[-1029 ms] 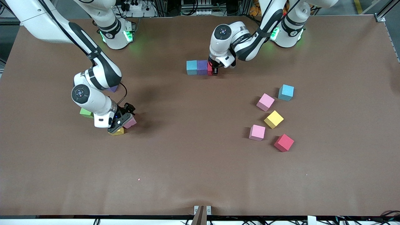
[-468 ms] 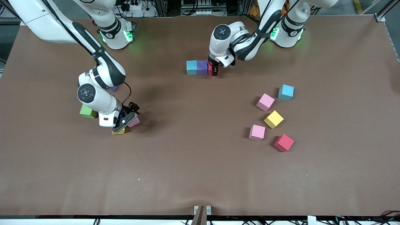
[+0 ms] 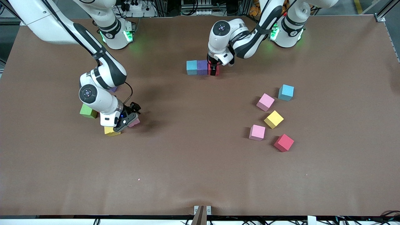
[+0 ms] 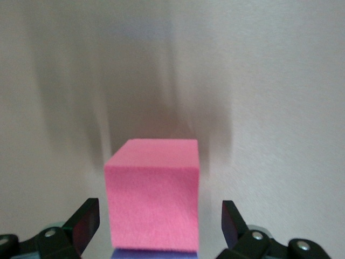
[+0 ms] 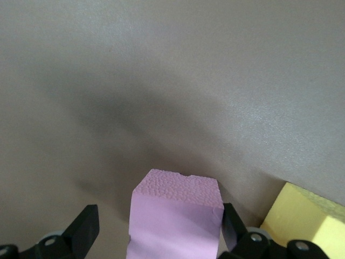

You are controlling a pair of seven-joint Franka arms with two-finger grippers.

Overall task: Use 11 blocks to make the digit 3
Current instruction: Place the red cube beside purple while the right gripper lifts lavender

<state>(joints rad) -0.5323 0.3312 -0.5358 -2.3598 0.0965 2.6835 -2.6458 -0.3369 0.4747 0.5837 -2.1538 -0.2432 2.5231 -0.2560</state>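
The left gripper [image 3: 213,69] is standing wide around the small matte red cube [image 4: 152,200] ending the bar (lift straight up). The right gripper [image 3: 127,120], open, is straddling a pink cube [image 5: 175,218] near its end; squeeze squarely.

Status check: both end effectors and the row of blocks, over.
Left end effector open around red block, last in a row with purple and light blue. Right end effector open around pink block, yellow block beside it. Nothing blocking.

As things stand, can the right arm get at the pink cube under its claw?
Probably yes. The right claw is open and straddles the pink cube, with a finger on each side. The yellow cube sits close beside it but not between the fingers.
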